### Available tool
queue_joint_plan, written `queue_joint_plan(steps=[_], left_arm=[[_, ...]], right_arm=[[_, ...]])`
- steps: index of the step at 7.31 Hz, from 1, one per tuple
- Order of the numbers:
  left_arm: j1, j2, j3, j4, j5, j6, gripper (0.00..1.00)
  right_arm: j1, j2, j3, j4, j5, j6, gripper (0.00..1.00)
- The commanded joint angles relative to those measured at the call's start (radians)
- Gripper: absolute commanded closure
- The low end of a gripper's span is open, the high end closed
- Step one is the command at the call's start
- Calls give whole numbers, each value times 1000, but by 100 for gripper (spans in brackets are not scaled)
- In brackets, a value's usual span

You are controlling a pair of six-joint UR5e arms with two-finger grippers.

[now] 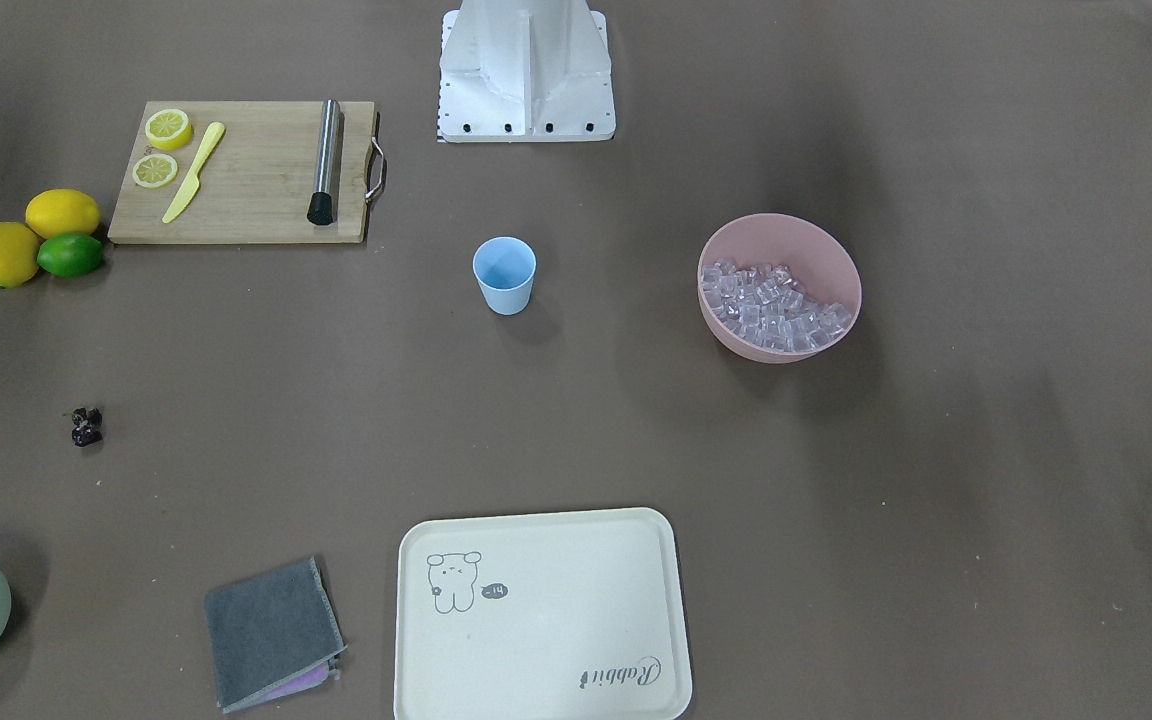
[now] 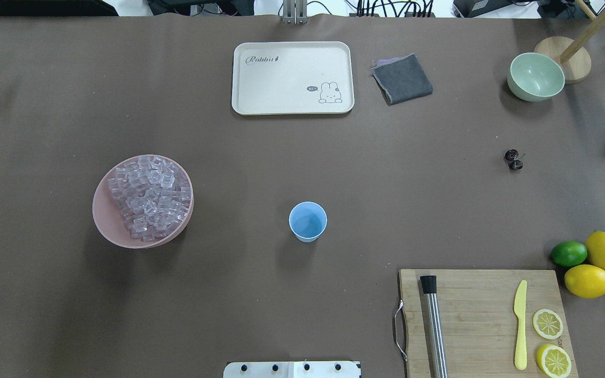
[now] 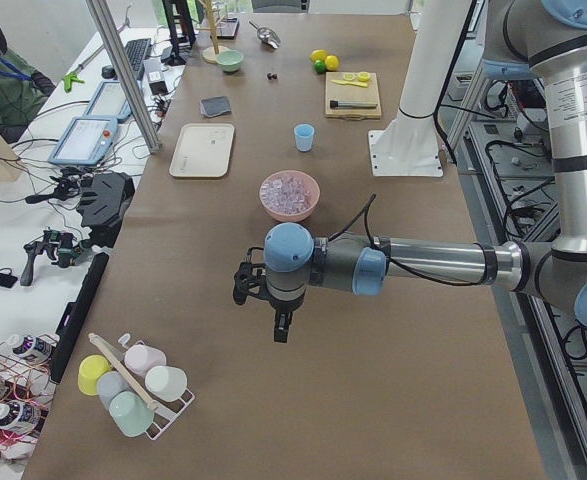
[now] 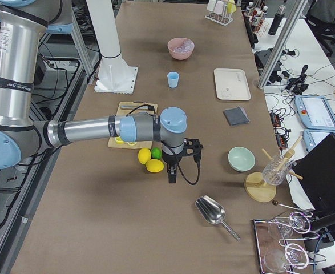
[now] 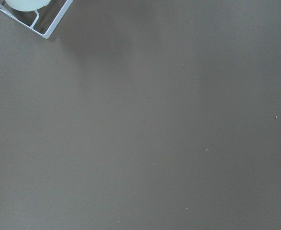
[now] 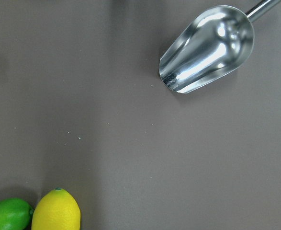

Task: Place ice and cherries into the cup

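The light-blue cup (image 2: 308, 221) is seen upright at mid-worktop (image 2: 229, 157). Clear ice (image 2: 149, 197) is heaped in a pink bowl (image 2: 102, 224) to its left; dark cherries (image 2: 513, 159) lie close together, far right. Whether the left claw (image 3: 281, 327) and right claw (image 4: 172, 174) are open cannot be told.

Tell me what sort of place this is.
Likely a robotics lab staged as a drink-prep station: a round pink plastic bowl of small clear ice cubes, a rectangular wooden cutting board with yellow lemon slices, and cabled screens alongside.
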Motion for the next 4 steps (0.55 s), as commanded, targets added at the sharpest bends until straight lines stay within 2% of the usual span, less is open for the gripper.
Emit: queue_joint_plan(steps=[1, 2, 4], left_arm=[[0, 0, 0, 0, 0, 0, 1], [0, 0, 2, 0, 0, 0, 1], [0, -2, -2, -2, -2, 0, 1]], right_arm=[[-9, -5, 5, 1, 18, 1, 0], [-9, -6, 8, 1, 59, 3, 0], [-8, -3, 8, 1, 56, 6, 0]])
